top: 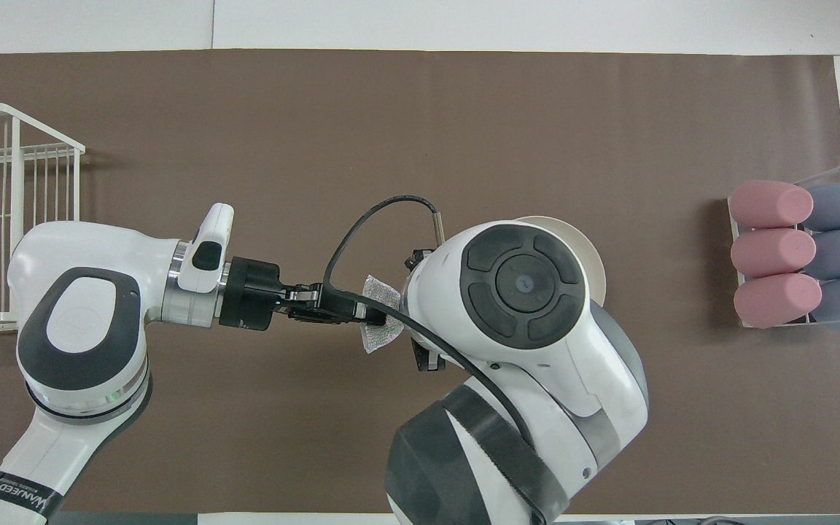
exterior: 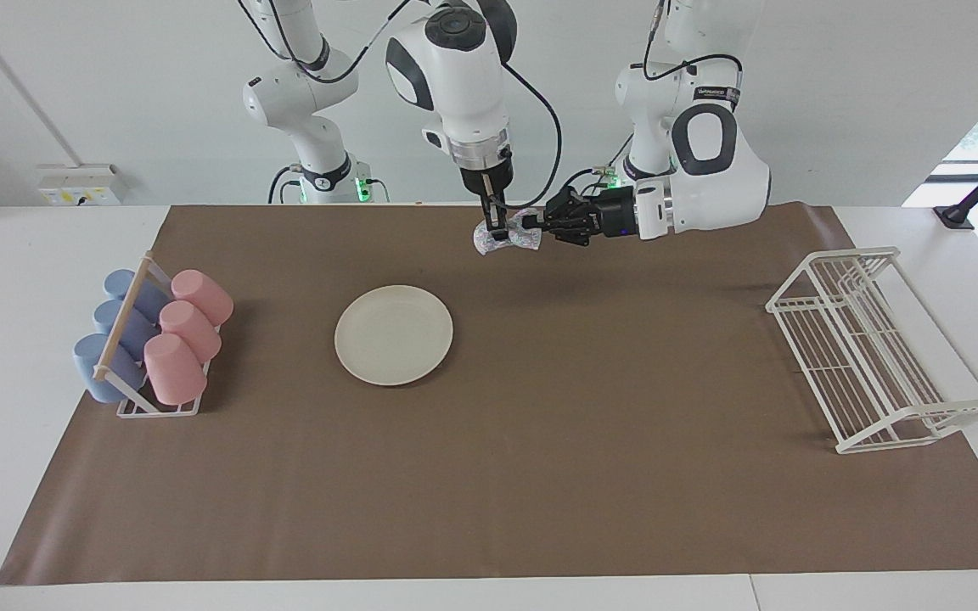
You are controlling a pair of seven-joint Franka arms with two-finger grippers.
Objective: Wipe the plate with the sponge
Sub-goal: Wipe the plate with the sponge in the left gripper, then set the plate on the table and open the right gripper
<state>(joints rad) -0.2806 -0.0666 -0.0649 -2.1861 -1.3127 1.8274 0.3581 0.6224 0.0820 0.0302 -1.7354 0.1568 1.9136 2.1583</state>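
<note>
The silvery mesh sponge [exterior: 516,241] hangs in the air between my two grippers, over the brown mat nearer to the robots than the plate. My right gripper [exterior: 497,231] points straight down and is shut on the sponge's end. My left gripper [exterior: 536,227] reaches in level from the left arm's end and grips the sponge's other end. The cream-white plate [exterior: 394,334] lies flat and bare on the mat. In the overhead view the sponge [top: 382,337] shows at my left gripper [top: 370,315]. The right arm's body hides the right gripper and most of the plate [top: 589,251].
A rack of pink and blue cups [exterior: 154,339] stands at the right arm's end of the mat; it also shows in the overhead view [top: 799,255]. A white wire dish rack [exterior: 871,348] stands at the left arm's end, seen from overhead too [top: 4,211].
</note>
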